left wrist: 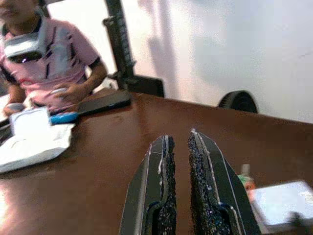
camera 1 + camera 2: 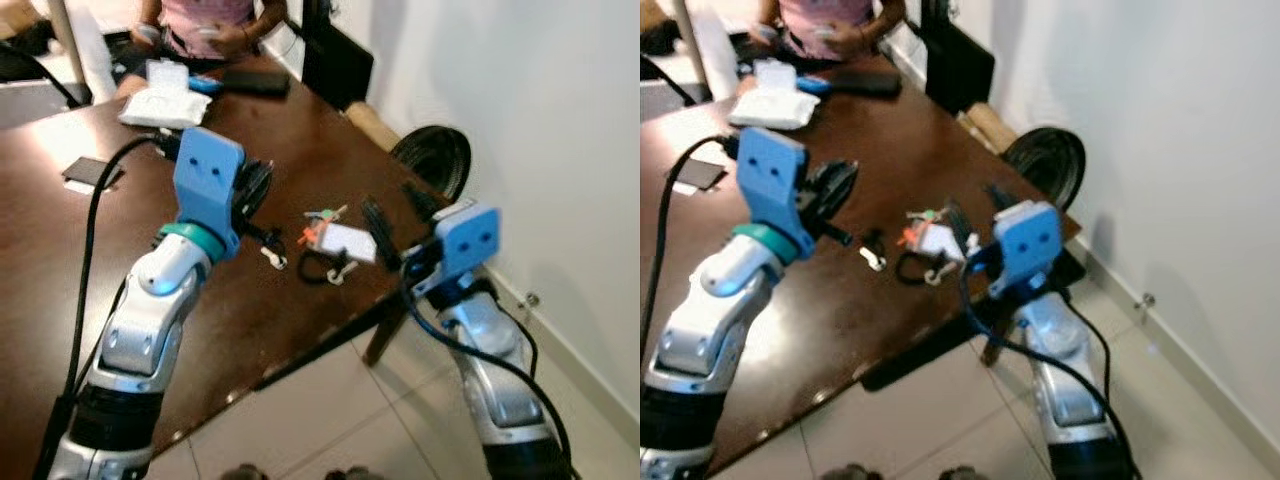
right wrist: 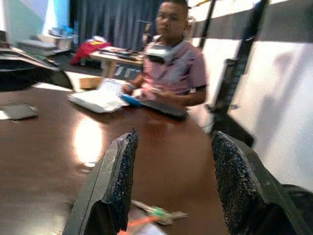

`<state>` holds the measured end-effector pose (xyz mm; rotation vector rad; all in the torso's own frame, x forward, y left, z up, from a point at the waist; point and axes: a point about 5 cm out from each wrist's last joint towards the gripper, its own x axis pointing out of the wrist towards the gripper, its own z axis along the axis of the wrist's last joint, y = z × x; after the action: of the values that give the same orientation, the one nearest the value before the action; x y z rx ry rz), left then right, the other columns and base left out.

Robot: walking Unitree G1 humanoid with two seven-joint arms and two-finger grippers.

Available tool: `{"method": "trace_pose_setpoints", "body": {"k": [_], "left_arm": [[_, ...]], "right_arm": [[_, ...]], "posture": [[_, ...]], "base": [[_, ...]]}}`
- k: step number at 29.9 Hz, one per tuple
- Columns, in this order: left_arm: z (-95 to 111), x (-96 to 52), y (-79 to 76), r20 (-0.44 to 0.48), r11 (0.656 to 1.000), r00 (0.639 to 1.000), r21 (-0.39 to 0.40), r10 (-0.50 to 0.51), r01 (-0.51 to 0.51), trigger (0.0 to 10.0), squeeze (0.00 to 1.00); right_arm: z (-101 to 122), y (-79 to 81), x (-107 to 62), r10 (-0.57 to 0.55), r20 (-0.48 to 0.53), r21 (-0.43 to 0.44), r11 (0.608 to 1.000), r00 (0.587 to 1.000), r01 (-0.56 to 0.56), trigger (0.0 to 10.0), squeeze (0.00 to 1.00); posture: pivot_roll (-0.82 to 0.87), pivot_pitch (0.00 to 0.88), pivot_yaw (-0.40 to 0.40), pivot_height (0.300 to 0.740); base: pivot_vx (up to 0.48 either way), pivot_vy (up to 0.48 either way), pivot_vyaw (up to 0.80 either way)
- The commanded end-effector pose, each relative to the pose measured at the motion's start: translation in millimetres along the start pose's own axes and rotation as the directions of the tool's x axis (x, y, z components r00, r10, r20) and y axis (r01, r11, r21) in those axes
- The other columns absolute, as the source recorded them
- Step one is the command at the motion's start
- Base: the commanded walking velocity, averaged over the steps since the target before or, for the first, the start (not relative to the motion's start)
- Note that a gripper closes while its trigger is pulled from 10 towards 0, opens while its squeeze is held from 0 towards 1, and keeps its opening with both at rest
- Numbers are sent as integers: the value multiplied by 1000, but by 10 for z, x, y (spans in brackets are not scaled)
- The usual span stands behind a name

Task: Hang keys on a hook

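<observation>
Your right end effector (image 2: 397,228) gapes wide and empty just right of the keys (image 2: 335,245) on the desk (image 2: 60,260); left end effector (image 1: 180,161) nearly closed, empty.

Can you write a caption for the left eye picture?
Both grippers, left gripper and right gripper, hover on either side of the keys on the brown table.

Dark wood table (image 2: 300,140); person in pink shirt (image 3: 176,68) seated at far end, white papers (image 2: 165,100) nearby.

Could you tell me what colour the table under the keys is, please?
Dark reddish-brown, glossy wood; the table shows best in the left eye view, with the keys near its edge.
</observation>
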<state>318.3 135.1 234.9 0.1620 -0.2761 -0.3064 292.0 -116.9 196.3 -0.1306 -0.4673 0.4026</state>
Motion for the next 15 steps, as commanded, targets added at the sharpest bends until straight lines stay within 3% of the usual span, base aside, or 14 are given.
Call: {"method": "trace_pose_setpoints", "body": {"k": [1,15], "left_arm": [[-28,-11,-30,-11,1000,1000,1,-13,13,10000,0],[-28,-9,-37,-12,1000,1000,-1,-17,17,10000,0]], "right_arm": [[-32,-22,-36,-9,-17,1,1000,1000,9,10000,0],[-39,-16,-56,-6,-24,3,1000,1000,6,10000,0]], "posture": [[28,76,64,740],[28,83,64,740]], "base": [[300,0,0],[294,0,0]]}}
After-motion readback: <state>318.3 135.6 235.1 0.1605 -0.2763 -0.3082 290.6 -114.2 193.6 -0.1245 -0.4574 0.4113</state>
